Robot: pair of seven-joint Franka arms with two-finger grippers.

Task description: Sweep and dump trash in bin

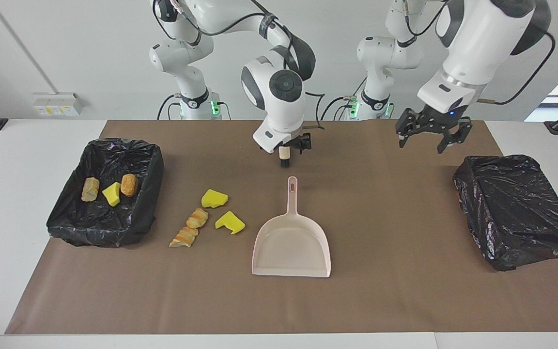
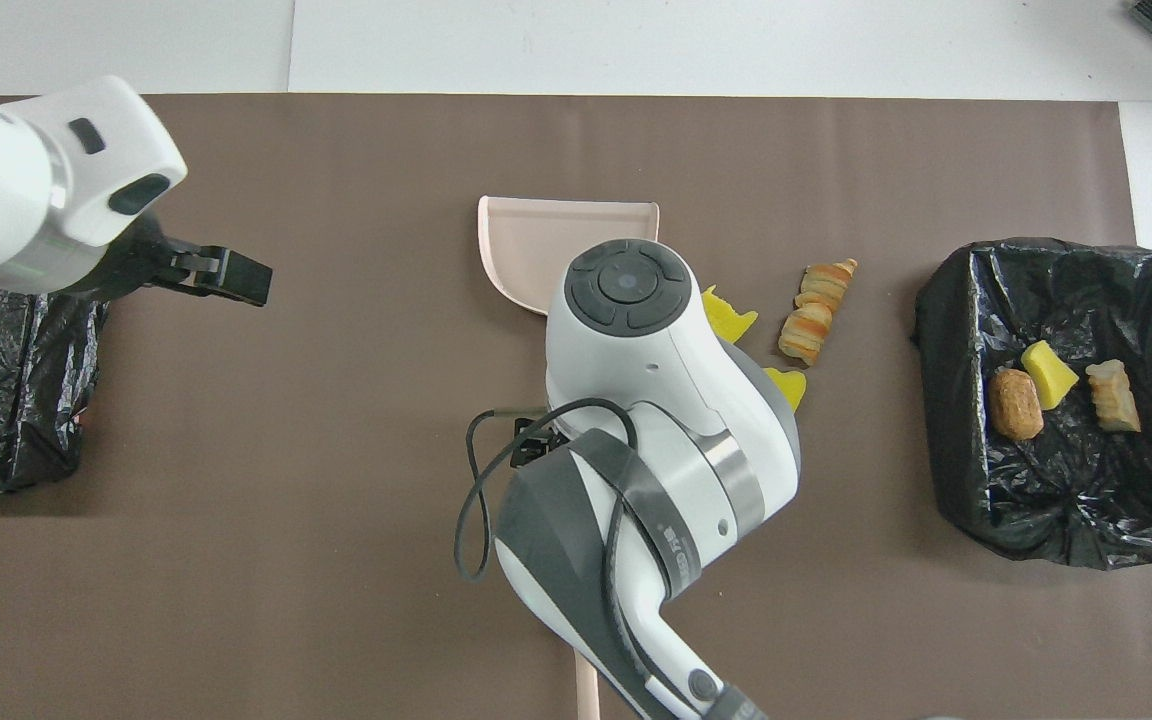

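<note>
Four trash scraps lie loose on the brown mat beside the beige dustpan (image 1: 291,247): two yellow sponge chunks (image 1: 214,198) (image 1: 230,223) and two bread pieces (image 1: 197,218) (image 1: 184,237). Three more scraps (image 1: 111,194) lie in the black-bagged bin (image 1: 73,228) at the right arm's end. My right gripper (image 1: 286,157) is over the mat just off the dustpan handle's end, open, near a short beige brush with a dark tip. My left gripper (image 1: 426,140) is open and empty, up in the air beside the other bin. In the overhead view my right arm hides its gripper.
A second bin wrapped in a black bag (image 1: 516,208) stands at the left arm's end of the mat, also seen in the overhead view (image 2: 6,400). The brown mat (image 1: 405,291) covers most of the white table. The dustpan's mouth faces away from the robots.
</note>
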